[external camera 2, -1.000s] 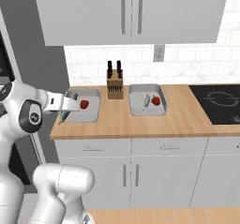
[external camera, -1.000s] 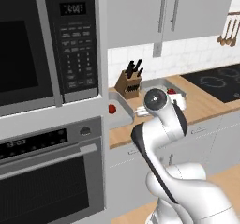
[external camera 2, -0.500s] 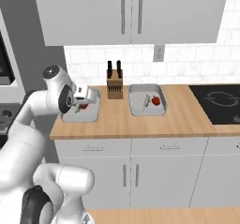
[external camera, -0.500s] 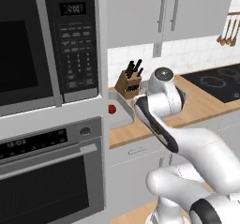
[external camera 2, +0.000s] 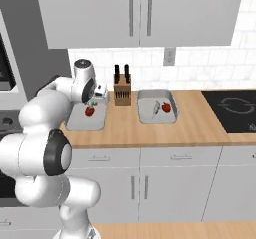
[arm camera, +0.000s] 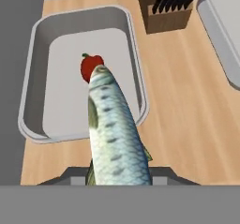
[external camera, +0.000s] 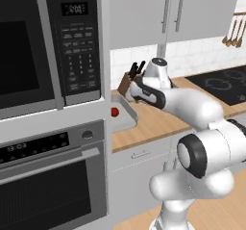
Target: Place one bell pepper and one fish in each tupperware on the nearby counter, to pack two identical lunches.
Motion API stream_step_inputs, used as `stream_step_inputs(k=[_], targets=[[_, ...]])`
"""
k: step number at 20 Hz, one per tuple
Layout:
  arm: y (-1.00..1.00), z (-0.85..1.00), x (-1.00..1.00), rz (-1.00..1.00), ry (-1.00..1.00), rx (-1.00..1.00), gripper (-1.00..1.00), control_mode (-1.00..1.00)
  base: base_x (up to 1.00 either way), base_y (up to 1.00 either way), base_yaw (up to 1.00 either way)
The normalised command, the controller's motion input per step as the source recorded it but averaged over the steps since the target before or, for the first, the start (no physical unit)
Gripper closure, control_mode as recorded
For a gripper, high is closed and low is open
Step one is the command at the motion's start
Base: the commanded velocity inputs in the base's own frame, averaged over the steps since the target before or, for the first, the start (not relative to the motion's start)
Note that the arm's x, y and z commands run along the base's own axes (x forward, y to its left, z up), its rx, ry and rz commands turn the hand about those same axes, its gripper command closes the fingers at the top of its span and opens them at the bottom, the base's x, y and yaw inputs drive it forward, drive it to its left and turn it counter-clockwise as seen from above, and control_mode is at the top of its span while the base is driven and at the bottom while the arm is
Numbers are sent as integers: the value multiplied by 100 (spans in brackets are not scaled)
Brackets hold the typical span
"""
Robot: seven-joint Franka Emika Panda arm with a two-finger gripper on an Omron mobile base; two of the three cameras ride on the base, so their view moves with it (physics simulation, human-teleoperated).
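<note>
Tool (arm camera: 119,181): gripping the slim pale-greenish fish (arm camera: 115,134) around its mid-body, jaws showing on either side of the body in the hand view; the fish is projecting forward and out over the left tupperware (arm camera: 33,78).

Fish, item one: hanging above the left tupperware's near rim, head pointing toward the bell pepper (arm camera: 91,64) lying inside. Judged slick, scaled, tapering and light; a long body held at one end is likely to pivot or slide between the pads, so the hold at mid-body, across the thicker flanks, should be steadier. Firm pressure seems safe; it looks stiff rather than floppy.

Bell pepper, item one: sitting on the tray floor toward the far side, red and glossy. Judged light, rounded, prone to rolling; best taken across its widest part.

Left tupperware: resting on the bench (arm camera: 187,115), beside the knife block (arm camera: 171,7). In the right base view it (external camera 2: 75,125) is sitting just left of the block (external camera 2: 122,93), with the arm reaching over it.

Right tupperware (external camera 2: 145,118): sitting well apart on the far side of the block, already containing the second fish (external camera 2: 156,107) and second bell pepper (external camera 2: 166,107), lying close together.

Cooktop (external camera 2: 235,108): occupying the bench's right end.

Remaining, as judged: setting this fish down inside the left tray, beside its pepper.
</note>
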Motion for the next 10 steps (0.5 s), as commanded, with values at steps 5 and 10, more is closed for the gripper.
stream_step_inputs(k=[5, 10], targets=[[39, -57, 56, 1, 0, 2, 100, -100, 0, 0, 0], [35, -37, 76, 2, 0, 9, 100, -100, 0, 0, 0]])
